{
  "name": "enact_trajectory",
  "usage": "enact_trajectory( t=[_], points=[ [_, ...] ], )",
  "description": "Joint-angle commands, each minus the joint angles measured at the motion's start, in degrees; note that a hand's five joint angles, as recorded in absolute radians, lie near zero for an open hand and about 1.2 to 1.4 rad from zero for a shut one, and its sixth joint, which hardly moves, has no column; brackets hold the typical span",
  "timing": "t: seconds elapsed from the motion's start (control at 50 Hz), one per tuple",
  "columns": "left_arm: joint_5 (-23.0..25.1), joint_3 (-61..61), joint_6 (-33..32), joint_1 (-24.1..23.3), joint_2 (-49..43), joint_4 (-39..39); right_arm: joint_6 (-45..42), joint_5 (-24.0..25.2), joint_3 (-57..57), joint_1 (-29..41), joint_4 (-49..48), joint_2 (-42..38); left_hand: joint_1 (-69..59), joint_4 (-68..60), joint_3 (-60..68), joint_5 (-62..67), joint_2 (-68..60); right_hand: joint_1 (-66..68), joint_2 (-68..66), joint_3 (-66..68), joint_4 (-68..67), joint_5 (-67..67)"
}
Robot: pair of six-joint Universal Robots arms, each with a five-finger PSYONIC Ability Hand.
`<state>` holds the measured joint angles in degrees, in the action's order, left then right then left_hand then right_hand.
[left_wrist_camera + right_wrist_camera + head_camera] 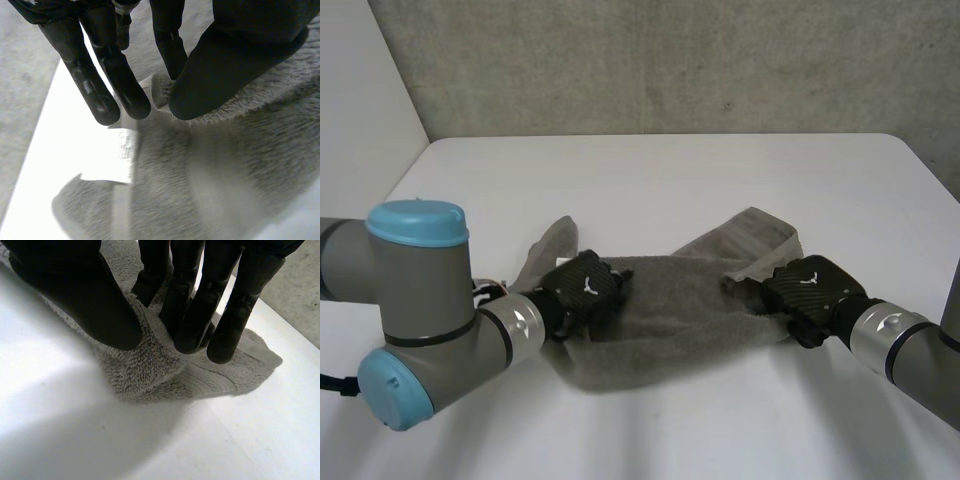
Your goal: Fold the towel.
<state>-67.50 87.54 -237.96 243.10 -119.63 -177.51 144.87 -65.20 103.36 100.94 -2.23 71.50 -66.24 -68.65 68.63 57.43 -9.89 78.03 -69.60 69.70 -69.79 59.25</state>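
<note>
A grey towel point(670, 325) lies between my two hands on the white table point(670, 180). My left hand point(582, 290) holds its left end; there the thumb point(230, 60) and fingers point(125, 95) pinch a folded edge of the towel point(240, 160), beside a white label point(117, 155). My right hand point(810, 285) holds the right end, where thumb point(95, 300) and fingers point(195, 325) are closed on a bunched ridge of the towel point(150, 365). Loose corners point(755, 235) lie on the table beyond both hands.
A concrete wall point(670, 60) rises behind the table's far edge. The left edge of the table point(405, 170) runs diagonally past my left arm point(415, 300). Bare white surface lies in front of and behind the towel.
</note>
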Motion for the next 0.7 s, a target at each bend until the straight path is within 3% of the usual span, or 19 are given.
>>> enact_trajectory(
  t=[0.02, 0.16, 0.2, 0.28, 0.52, 0.66, 0.7],
  points=[
    [-6.49, 0.17, 1.44, 2.29, 5.36, -3.28, 0.67, -0.02, -0.35, -0.83, -1.28, 0.56, -13.76, -11.35, 11.37, 12.57, -70.11, 1.97, -10.4, 10.3, -10.21, 10.75],
    [-7.2, 0.44, 6.36, 2.29, 10.29, -4.51, 2.08, 0.07, -0.88, -0.83, -2.08, 4.35, -13.76, -11.35, 11.37, 12.57, -70.11, 1.97, -10.4, 10.3, -10.21, 10.75],
    [-7.12, 1.92, 15.11, 3.25, 15.63, -5.48, 5.49, -0.02, -0.01, -0.92, -4.17, 7.59, -13.76, -11.35, 11.37, 12.57, -70.11, 1.97, -10.4, 10.3, -10.21, 10.75],
    [-6.68, 5.08, 22.43, 5.97, 18.46, -6.27, 7.44, 0.24, 0.88, -1.1, -5.33, 9.0, -13.76, -11.35, 11.37, 12.57, -70.11, 1.97, -10.4, 10.3, -10.21, 10.75],
    [-6.94, 9.05, 24.73, 7.56, 19.35, -5.74, 7.35, 0.25, -0.08, -1.01, -3.84, 10.14, -13.76, -11.35, 11.37, 12.57, -70.11, 1.97, -10.4, 10.3, -10.21, 10.75],
    [-7.29, 4.06, 30.52, 7.04, 33.29, -2.85, 7.44, 0.42, -5.71, -0.83, 3.81, 18.41, -13.76, -11.35, 11.37, 12.57, -70.11, 1.97, -10.4, 10.3, -10.21, 10.75],
    [-7.47, 1.84, 32.29, 6.95, 35.96, -2.58, 7.79, 1.12, -12.97, -0.66, 10.02, 23.22, -13.76, -11.35, 11.37, 12.57, -70.11, 1.97, -10.4, 10.3, -10.21, 10.75]
  ],
)
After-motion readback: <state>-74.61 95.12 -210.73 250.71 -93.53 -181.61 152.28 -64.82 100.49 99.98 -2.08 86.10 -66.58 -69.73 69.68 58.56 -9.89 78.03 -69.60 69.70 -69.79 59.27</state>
